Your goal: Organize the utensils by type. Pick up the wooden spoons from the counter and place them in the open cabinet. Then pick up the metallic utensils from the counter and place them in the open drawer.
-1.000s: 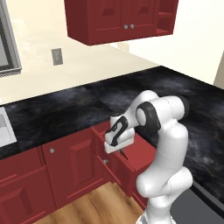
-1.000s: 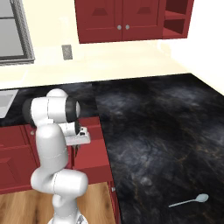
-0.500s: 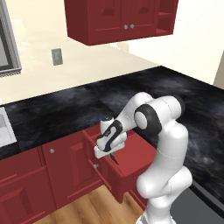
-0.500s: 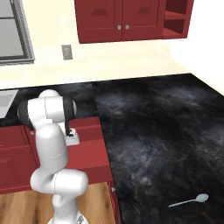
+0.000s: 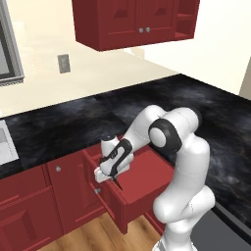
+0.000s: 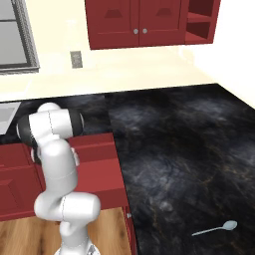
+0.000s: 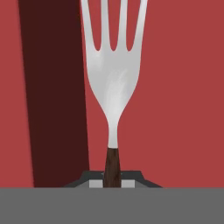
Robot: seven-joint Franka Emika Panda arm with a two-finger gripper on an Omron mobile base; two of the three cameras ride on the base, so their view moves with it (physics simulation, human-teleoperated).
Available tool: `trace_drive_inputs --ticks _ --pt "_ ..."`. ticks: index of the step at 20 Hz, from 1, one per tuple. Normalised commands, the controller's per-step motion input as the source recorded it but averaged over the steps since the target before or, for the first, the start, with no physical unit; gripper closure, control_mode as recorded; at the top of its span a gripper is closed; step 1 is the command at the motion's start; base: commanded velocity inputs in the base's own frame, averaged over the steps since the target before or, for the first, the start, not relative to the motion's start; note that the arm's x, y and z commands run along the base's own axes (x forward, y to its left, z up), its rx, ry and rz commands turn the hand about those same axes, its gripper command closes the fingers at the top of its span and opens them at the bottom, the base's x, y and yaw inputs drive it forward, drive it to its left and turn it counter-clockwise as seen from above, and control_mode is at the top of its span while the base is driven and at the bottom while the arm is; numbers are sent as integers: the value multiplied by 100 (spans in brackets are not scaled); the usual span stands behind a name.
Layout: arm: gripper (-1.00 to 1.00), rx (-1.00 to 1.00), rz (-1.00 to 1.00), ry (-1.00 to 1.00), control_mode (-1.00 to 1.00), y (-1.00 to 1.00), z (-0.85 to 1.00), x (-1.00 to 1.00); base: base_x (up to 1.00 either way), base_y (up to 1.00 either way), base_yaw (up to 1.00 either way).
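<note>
My gripper (image 7: 112, 181) is shut on the dark brown handle of the silver fork (image 7: 111, 87), whose tines point away from the hand over the red inside of the open drawer (image 5: 147, 182). In the left base view the gripper (image 5: 112, 177) hangs low over the drawer's front left part, with the fork (image 5: 118, 185) pointing down. A small silver spoon (image 6: 216, 229) lies on the black counter (image 6: 174, 149) near its front right edge. The open cabinet (image 6: 199, 22) hangs on the wall at the upper right, its red shelves showing. The wooden spoons are out of view.
The drawer (image 6: 94, 167) juts out from the red floor cabinets (image 5: 29, 206) over a wooden floor. A sink edge (image 5: 6, 144) sits at the far left. Closed red wall cabinet doors (image 6: 137, 22) with silver knobs hang beside the open shelves.
The hand has swung left and down with the fork, along with the drawer's front as the drawer came further out. The gripper stays shut on the fork.
</note>
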Motion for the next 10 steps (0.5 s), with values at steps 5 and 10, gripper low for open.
trace_drive_inputs --ticks 5,10 --pt "100 -2 0 0 -100 22 0 0 0 0 0" --pt "100 -9 0 0 -100 -2 2 12 0 0 0"
